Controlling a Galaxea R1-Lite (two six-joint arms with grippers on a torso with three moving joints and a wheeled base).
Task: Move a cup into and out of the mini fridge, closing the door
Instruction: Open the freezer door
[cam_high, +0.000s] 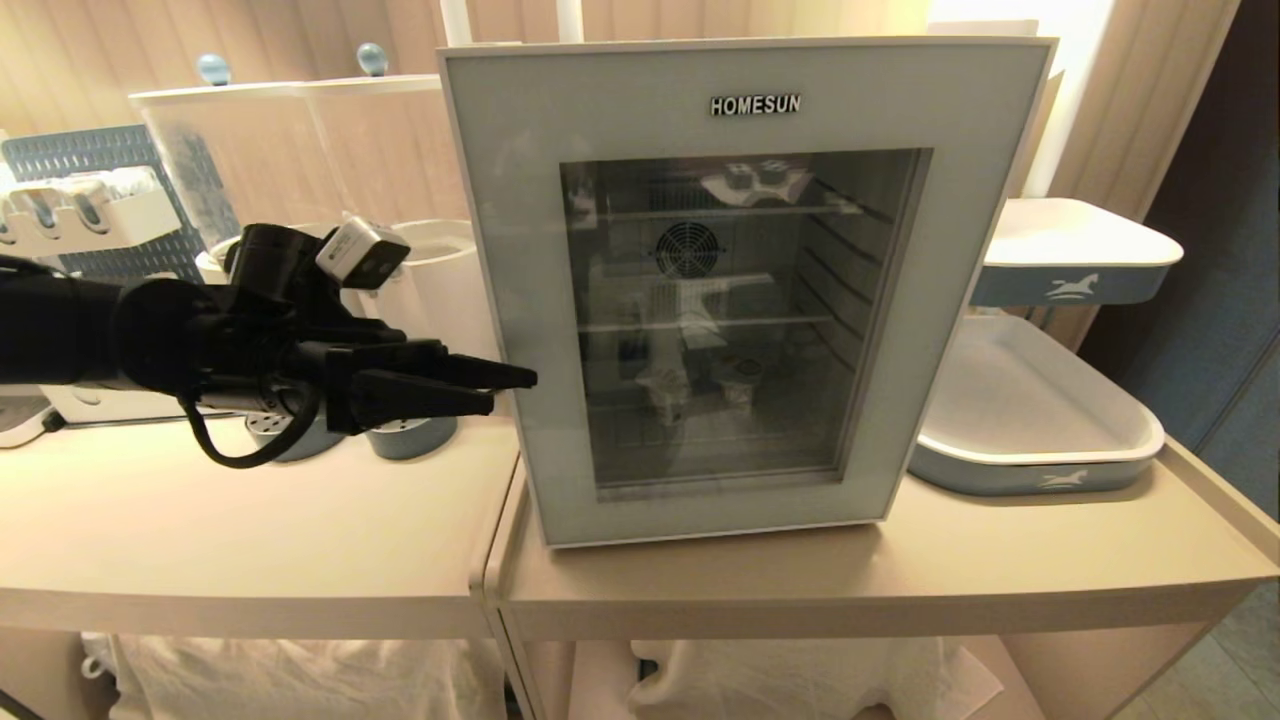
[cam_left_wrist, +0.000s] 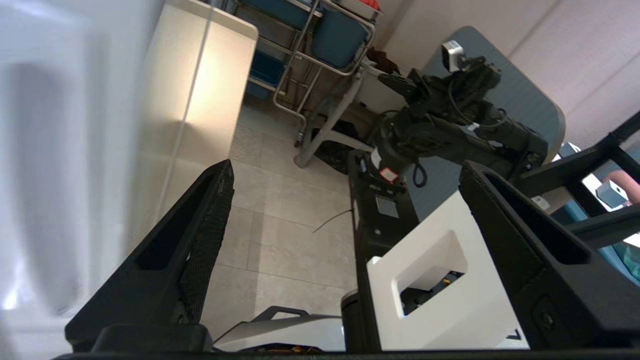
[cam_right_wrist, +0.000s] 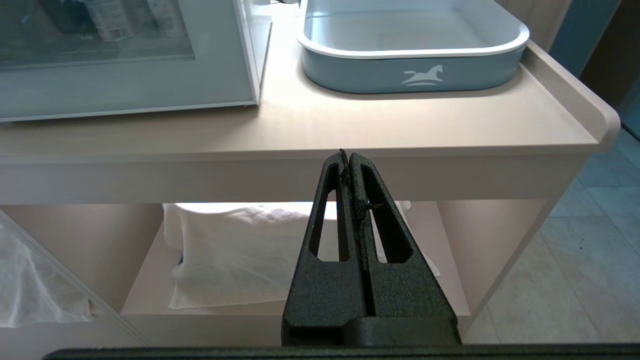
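The fridge (cam_high: 745, 290) stands on the table (cam_high: 250, 540) with its door (cam_high: 500, 250) shut; the left gripper (cam_high: 500, 385), jaws wide, sits at the door's left edge; hook that edge squarely and pull gently; a cup (cam_high: 738, 382), perhaps, shows inside; the right gripper (cam_right_wrist: 351, 160) hangs parked, jaws closed

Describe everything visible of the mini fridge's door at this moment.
The door is a flat pale grey-blue frame around a large dark glass window, with HOMESUN lettering at the top. It looks shut, flush against the white mini fridge, which stands upright on the beige table. Through the glass show wire shelves, a round fan grille and small containers on the lower shelf. The left gripper, open, points level at the door's left edge; contact cannot be confirmed.
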